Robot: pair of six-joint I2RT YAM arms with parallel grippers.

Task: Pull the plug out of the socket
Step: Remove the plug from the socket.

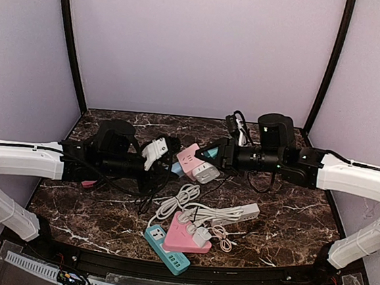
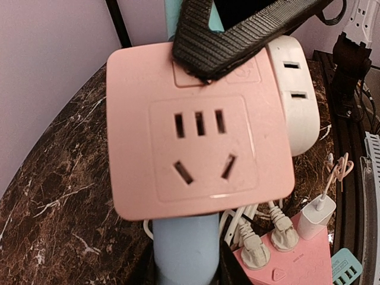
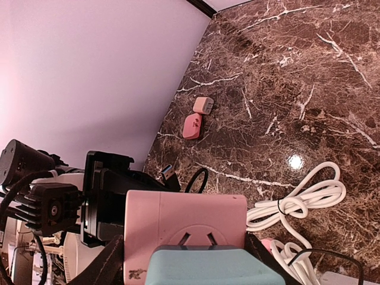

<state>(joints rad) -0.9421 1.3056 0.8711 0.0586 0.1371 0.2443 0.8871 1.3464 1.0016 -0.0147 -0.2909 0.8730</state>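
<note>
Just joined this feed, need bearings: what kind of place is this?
Probably a lab test booth, not a home: plain lavender walls, black frame posts, a marble-look table strewn with power strips.

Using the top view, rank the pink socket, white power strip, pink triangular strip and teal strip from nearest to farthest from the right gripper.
1. pink socket: between the jaws of the right gripper, raised at centre.
2. white power strip: on the table, toward the right side.
3. pink triangular strip: centre, closer to the arm bases.
4. teal strip: by the near edge, farthest.
</note>
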